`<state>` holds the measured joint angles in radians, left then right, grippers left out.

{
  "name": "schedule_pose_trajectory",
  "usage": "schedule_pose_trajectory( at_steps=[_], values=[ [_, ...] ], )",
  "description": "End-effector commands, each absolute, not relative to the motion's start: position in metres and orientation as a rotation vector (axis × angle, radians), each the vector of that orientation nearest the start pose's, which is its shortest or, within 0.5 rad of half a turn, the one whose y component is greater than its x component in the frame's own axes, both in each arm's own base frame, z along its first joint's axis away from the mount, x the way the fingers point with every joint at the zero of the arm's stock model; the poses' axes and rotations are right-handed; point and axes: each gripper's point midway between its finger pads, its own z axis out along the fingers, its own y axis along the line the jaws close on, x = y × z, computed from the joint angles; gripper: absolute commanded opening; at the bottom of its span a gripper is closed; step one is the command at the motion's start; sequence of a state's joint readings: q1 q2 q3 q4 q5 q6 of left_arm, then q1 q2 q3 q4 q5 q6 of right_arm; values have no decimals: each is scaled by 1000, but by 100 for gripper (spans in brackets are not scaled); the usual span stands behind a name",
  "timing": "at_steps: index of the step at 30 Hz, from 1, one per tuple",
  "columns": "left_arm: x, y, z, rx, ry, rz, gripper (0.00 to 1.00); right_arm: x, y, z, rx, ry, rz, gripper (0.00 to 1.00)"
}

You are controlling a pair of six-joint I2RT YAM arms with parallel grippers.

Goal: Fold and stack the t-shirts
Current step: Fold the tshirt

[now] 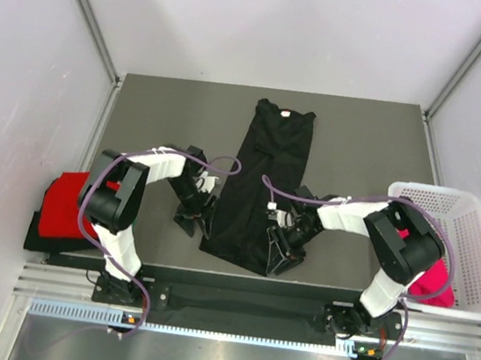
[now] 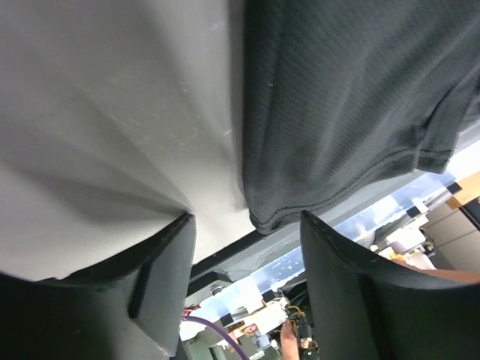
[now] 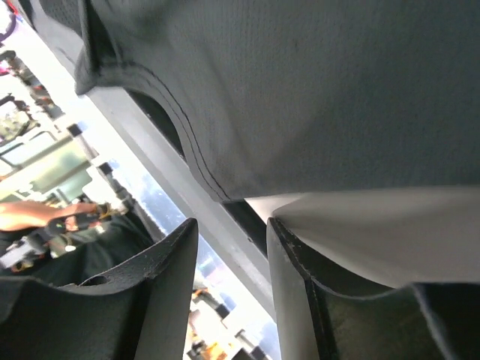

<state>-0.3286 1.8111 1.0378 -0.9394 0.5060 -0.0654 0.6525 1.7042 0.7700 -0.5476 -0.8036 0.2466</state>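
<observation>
Your left arm and right arm are built alike: smooth white shells on the long links, bulky rounded black housings at the joints. Behind each tool a thin purple cable loops free of the wrist and runs back along the arm. The left gripper and right gripper are black with a white part near the wrist. Seen from just behind the tool, your left fingers are matte dark grey, broad at the root and tapering to a blunt tip, with a shallow slot on one side. The right fingers have the same curved shape.
</observation>
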Motion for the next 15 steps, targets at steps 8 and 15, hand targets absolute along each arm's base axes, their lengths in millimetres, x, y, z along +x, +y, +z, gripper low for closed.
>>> schedule_pose_trajectory(
  at_steps=[8, 15],
  values=[
    [204, -145, -3, 453, 3206, -594, 52, 102, 267, 13, -785, 3074, 1245, 43],
    [198, -151, -6, 516, 3219, -602, 49, 98, 270, 11, -838, 3085, 1218, 43]
  ],
)
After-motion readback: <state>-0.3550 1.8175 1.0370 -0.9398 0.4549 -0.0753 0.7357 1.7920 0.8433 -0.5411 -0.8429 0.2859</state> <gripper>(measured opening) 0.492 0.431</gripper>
